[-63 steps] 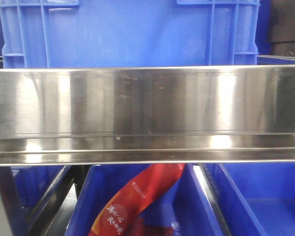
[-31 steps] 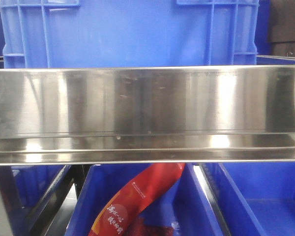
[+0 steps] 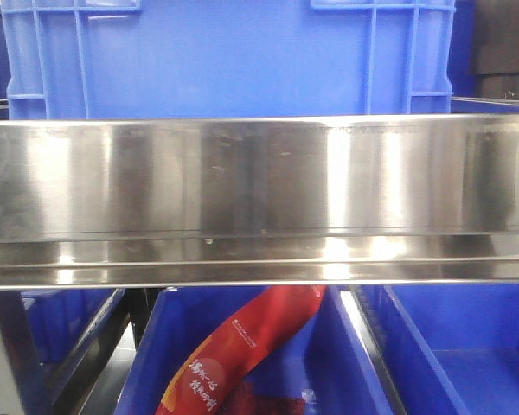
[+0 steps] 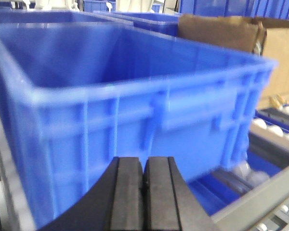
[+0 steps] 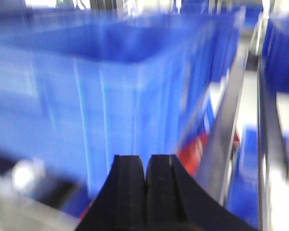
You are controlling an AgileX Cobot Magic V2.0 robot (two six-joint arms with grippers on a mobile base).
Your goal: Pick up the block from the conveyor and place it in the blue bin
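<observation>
No block shows, but a roller conveyor does; both arms face blue bins.

The large blue bin (image 4: 135,110) stands close ahead of the left gripper (image 4: 143,192); it and the right gripper (image 5: 147,192) are closed and empty, probably between picks.

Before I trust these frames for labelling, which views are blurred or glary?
Front view: sharp, but bright glare streaks on the brushed steel rail. Left wrist view: mild blur on the big blue plastic crate, with the shut left gripper crisp. Right wrist view: heavy motion smear over everything but the shut right gripper.
</observation>
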